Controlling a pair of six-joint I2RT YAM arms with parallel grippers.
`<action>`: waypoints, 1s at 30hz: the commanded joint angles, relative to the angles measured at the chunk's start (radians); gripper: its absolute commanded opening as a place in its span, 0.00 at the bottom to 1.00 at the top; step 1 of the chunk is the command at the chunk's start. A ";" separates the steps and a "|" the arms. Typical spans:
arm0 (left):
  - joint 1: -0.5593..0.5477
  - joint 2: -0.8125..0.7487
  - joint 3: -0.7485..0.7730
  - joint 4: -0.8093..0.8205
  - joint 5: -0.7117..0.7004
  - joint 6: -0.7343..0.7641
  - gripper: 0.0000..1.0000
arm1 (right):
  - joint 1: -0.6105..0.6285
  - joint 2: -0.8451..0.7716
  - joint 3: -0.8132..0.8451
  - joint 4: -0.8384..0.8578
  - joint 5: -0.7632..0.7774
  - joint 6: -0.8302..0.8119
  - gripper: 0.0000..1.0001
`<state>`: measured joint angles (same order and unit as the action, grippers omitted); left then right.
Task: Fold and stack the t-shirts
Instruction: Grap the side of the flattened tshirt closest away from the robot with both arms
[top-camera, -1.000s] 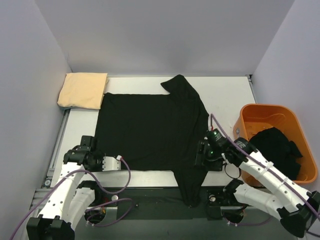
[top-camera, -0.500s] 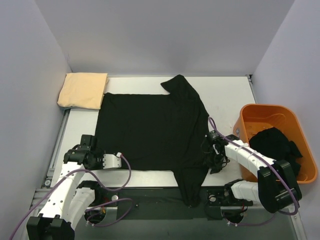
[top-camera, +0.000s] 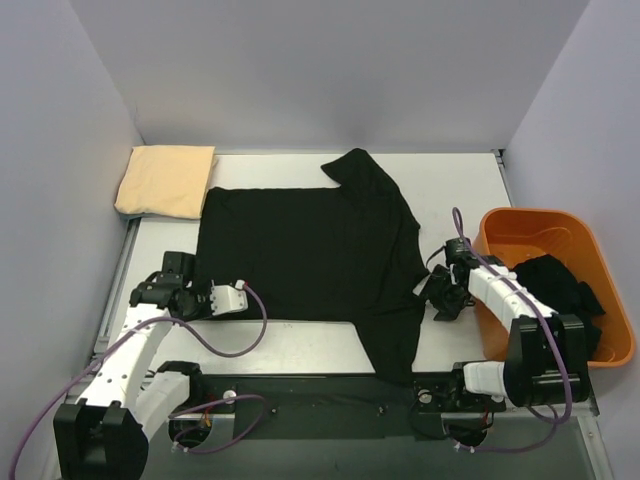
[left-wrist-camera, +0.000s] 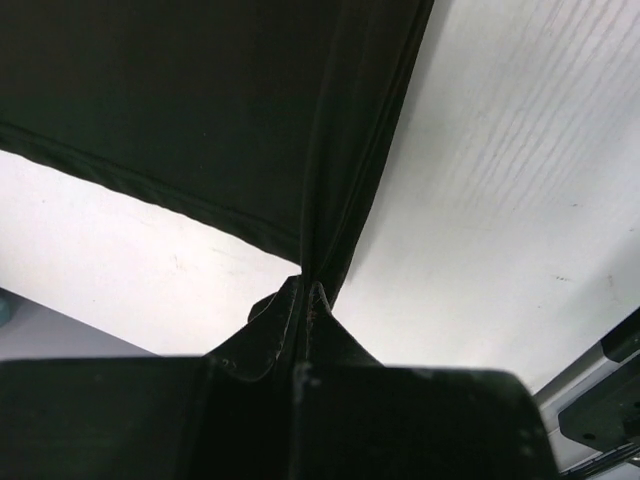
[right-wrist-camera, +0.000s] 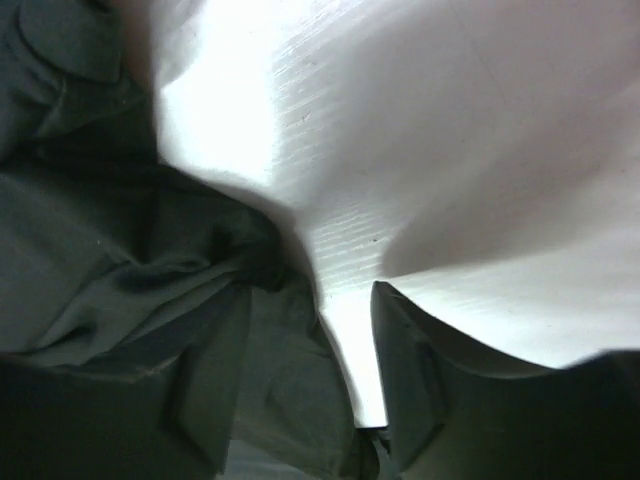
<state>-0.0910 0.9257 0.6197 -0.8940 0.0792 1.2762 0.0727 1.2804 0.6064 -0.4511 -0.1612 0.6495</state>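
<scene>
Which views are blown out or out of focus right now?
Right wrist: table glares white; shirt and right fingers soft. Left wrist: left fingers blurred dark, shirt hem sharp. Top external: even light, shirt reads flat black.

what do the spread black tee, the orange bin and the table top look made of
Black tee: soft matte cloth, probably knit cotton; it lies limp with soft folds. Orange bin: likely moulded plastic, smooth, slight sheen, rigid rim. Table top: white, matte, perhaps laminate or painted wood; faint grain lines show in the wrist views.
</scene>
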 joint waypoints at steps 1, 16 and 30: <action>-0.006 -0.060 0.022 -0.062 0.129 -0.008 0.00 | 0.012 -0.015 0.076 -0.155 -0.009 -0.090 0.54; -0.024 -0.131 -0.028 -0.089 0.085 -0.052 0.00 | 0.486 -0.280 -0.129 -0.422 -0.092 0.236 0.54; -0.026 -0.070 0.018 -0.066 0.030 -0.153 0.00 | 0.438 -0.430 -0.208 -0.257 -0.259 0.285 0.00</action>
<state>-0.1127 0.8200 0.5877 -0.9710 0.1200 1.1778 0.5640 0.9024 0.3515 -0.6731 -0.3882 0.9379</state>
